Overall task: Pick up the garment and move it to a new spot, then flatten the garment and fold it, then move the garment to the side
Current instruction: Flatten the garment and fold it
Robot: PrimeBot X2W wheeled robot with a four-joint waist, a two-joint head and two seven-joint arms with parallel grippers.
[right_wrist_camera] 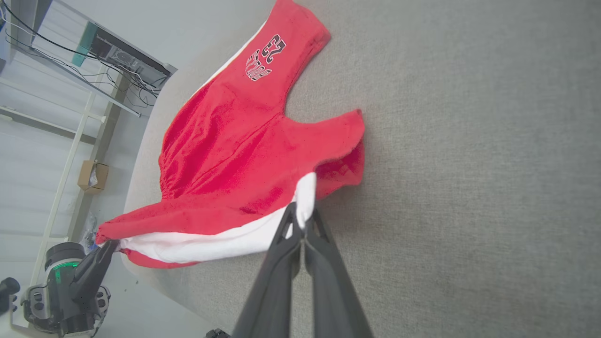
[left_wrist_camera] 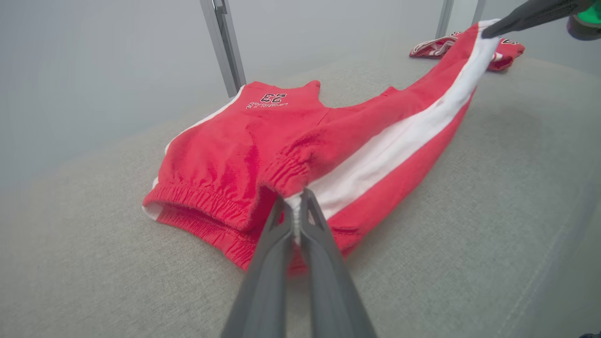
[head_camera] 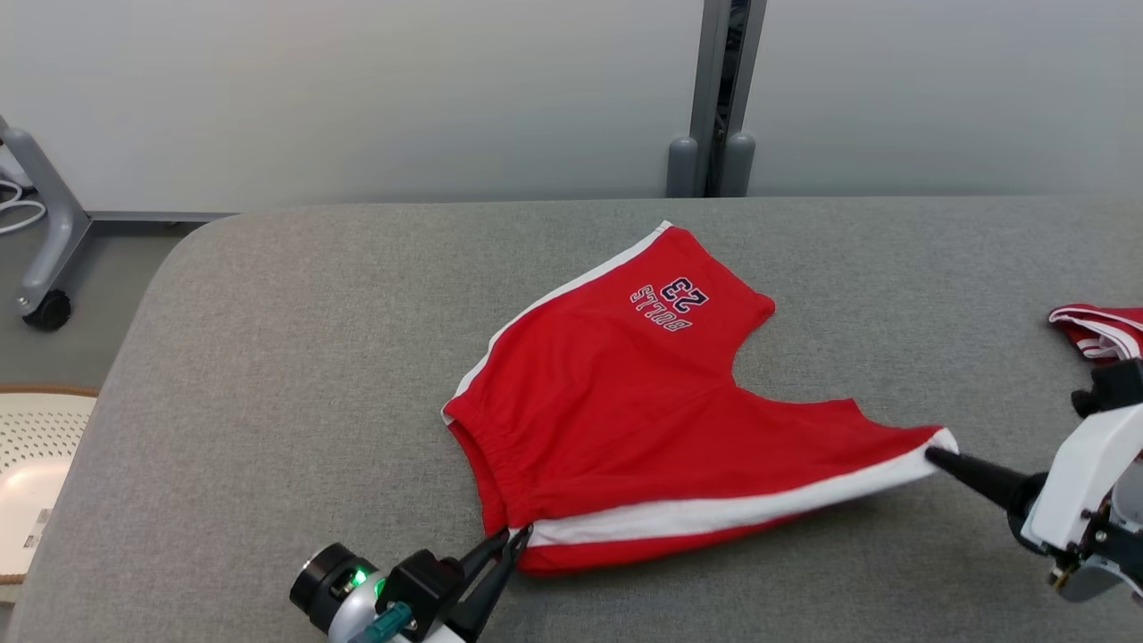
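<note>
Garment (head_camera: 625, 393): red shorts with white side stripes, lying mid-worktop (head_camera: 268, 357). The printed far leg lies flat and the near leg is raised slightly along its striped edge. At the left, my left gripper (head_camera: 513, 536) is clamped tight on the waistband corner where the white stripe (head_camera: 714, 511) begins; the left wrist view confirms cloth pinched between the fingers. At the right, my right gripper (head_camera: 933, 457) is closed on the hem end of the same stripe, so that edge runs taut between the two grips. Further right, a second red-and-white garment (head_camera: 1103, 330) lies on the worktop, apart from the work. Assessment: flattening looks largely done and the fold is in hand. The next move calls for both grippers to carry the held edge together over onto the printed leg, with even tension, and to let go only once the edges line up.
</note>
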